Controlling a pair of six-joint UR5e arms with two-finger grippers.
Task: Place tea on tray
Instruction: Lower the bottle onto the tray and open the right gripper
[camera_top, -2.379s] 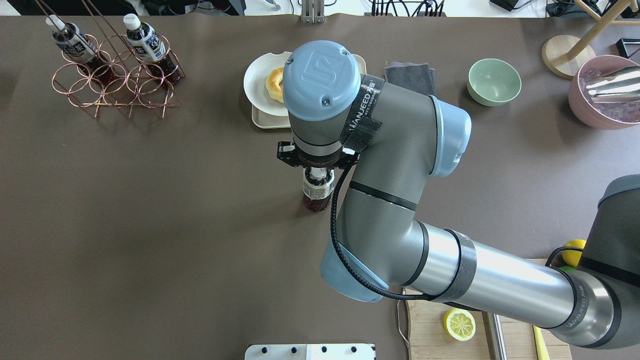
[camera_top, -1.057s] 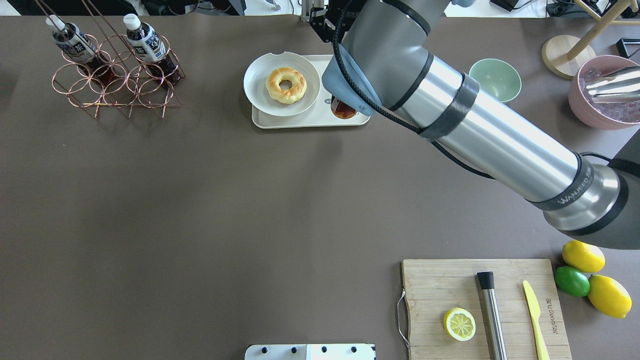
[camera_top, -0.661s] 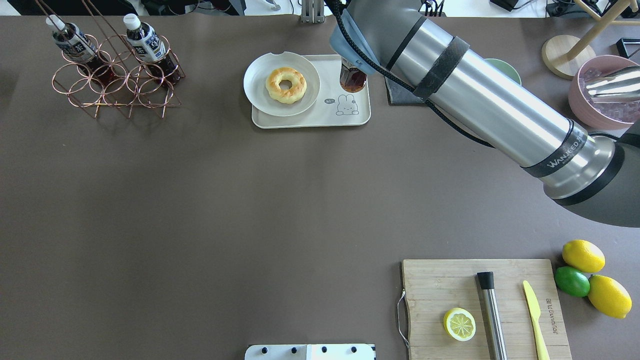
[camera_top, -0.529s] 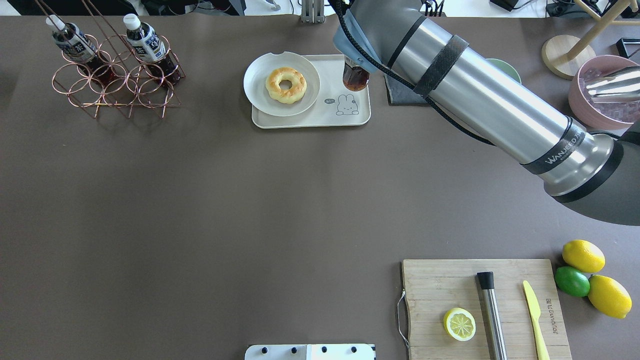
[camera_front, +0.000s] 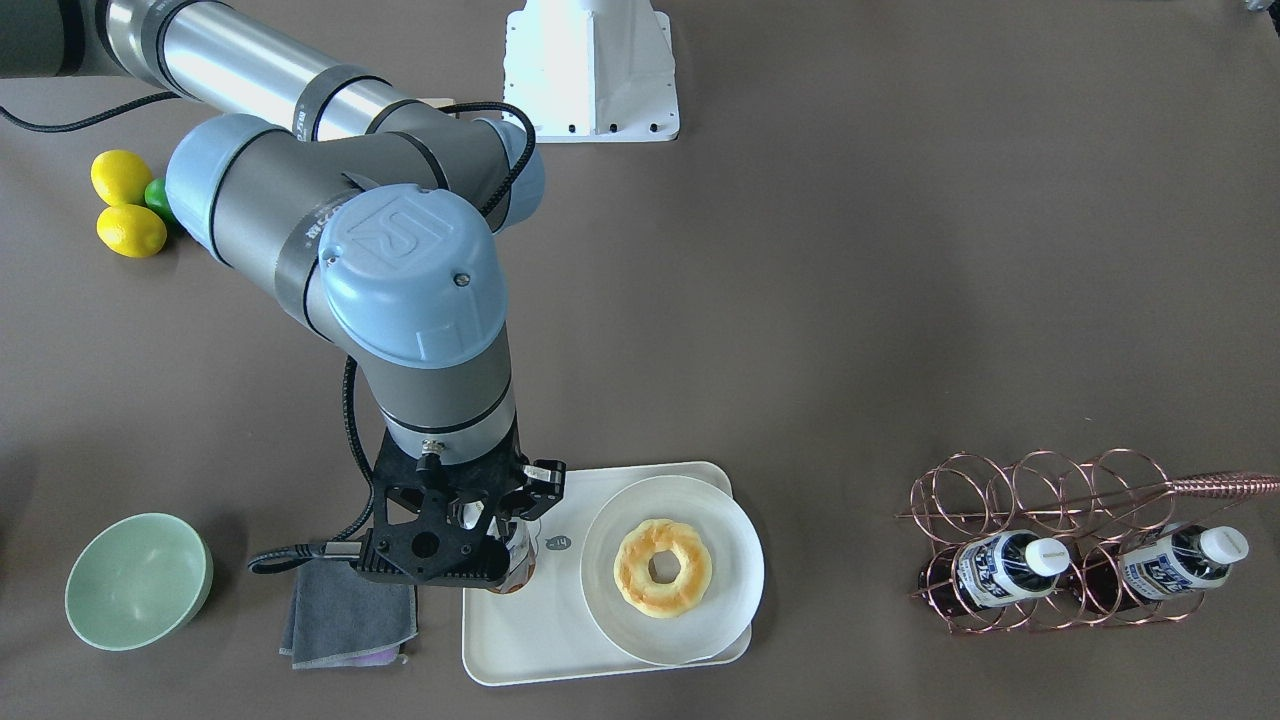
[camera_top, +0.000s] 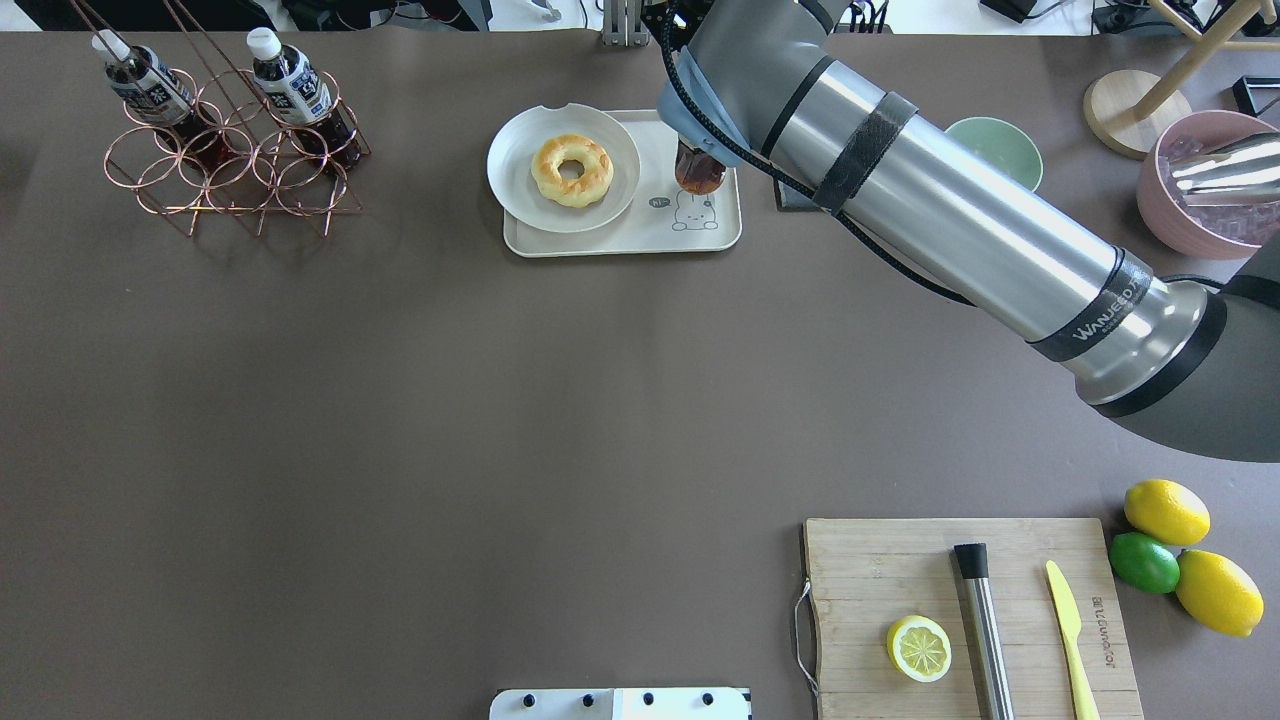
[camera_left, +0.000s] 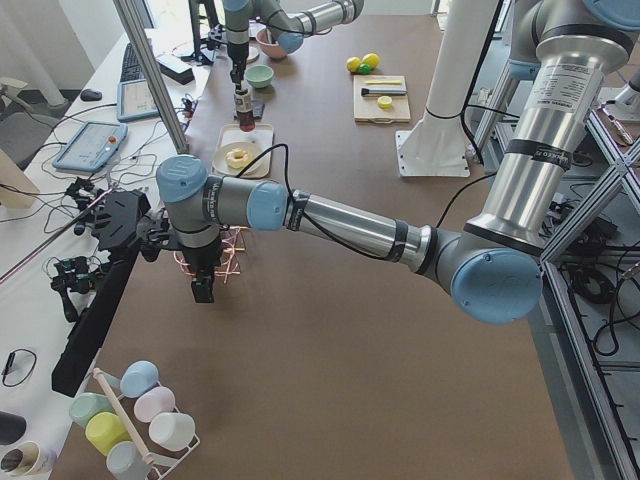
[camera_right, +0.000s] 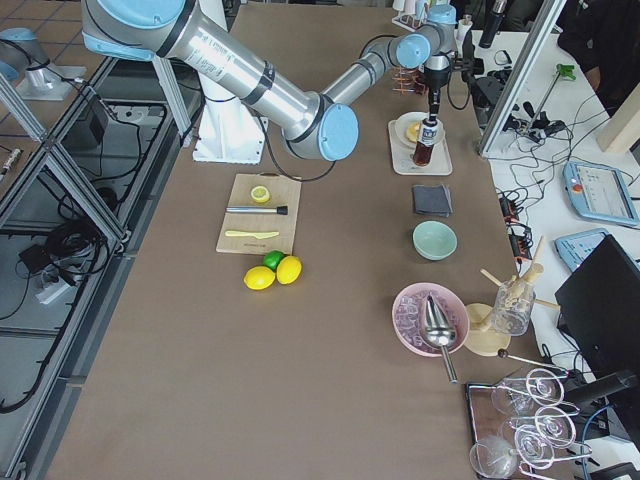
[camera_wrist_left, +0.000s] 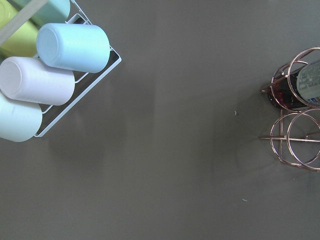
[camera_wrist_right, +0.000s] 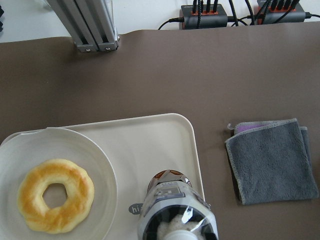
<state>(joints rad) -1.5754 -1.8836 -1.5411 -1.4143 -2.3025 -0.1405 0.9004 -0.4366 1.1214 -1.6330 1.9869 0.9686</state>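
Your right gripper (camera_front: 492, 530) points straight down, its fingers closed on the neck of the bottle of tea (camera_wrist_right: 175, 210). The bottle hangs upright over the tray (camera_wrist_right: 150, 135), between the plate (camera_wrist_right: 109, 175) with the doughnut (camera_wrist_right: 55, 195) and the rim on the cloth (camera_wrist_right: 272, 160) side. Whether its base touches the tray cannot be told from here. The bottle is tall and narrow, so I judge that letting go before it is down, or with the base on the raised rim, could tip it onto the plate or off onto the cloth. Your left gripper (camera_left: 203, 290) hangs well apart, near the wire rack (camera_top: 230, 160); how far open it is I cannot tell. The brown table (camera_top: 400, 400) also carries a green bowl (camera_front: 138, 580) and a cutting board (camera_top: 870, 570); a metal post (camera_wrist_right: 90, 25) and power strips (camera_wrist_right: 205, 12) stand at its far edge
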